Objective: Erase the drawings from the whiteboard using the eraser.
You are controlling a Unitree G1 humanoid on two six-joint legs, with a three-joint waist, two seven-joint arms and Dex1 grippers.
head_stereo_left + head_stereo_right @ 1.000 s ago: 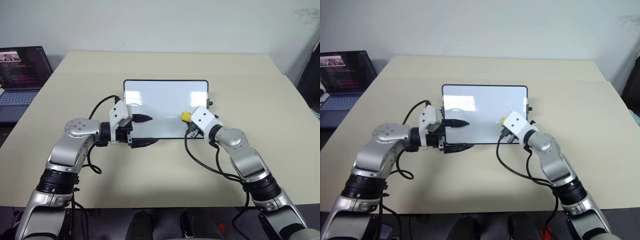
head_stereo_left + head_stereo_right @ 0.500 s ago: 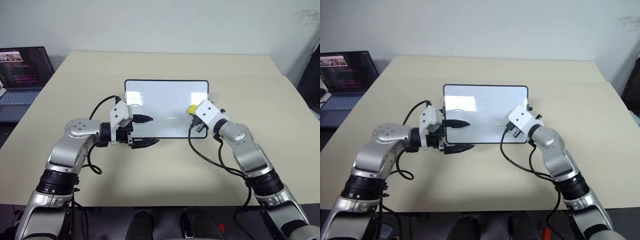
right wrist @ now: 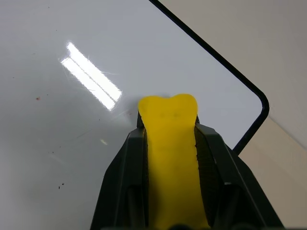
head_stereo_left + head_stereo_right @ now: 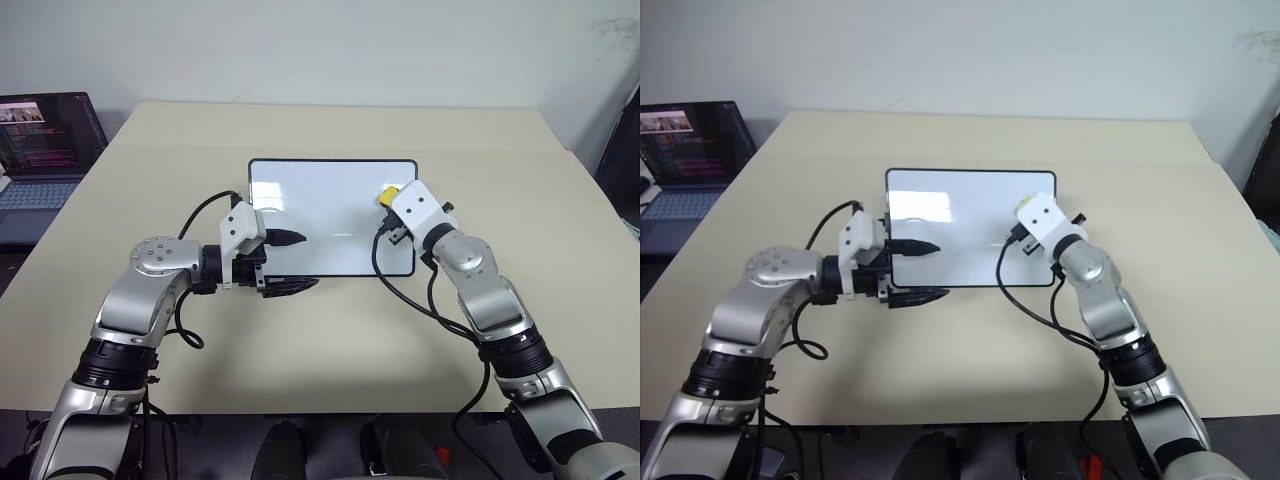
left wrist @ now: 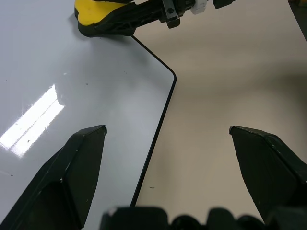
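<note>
Right gripper [image 3: 170,143] moved toward whiteboard's [image 4: 320,215] far corner, clamping one eraser [image 3: 170,139], left gripper [image 4: 290,262] spread, empty.

The two head cameras are looking forward and down from above the arms, taking in the whole table [image 4: 330,340] with the whiteboard [image 4: 320,200] at centre frame and a laptop [image 4: 45,150] at the left edge; both are sharing this same scene, slightly offset. The left wrist camera is sitting very near the board's corner, facing along its fingers. The right wrist camera is hovering close over the board, sharing the eraser [image 3: 172,143] with the left wrist view.
</note>
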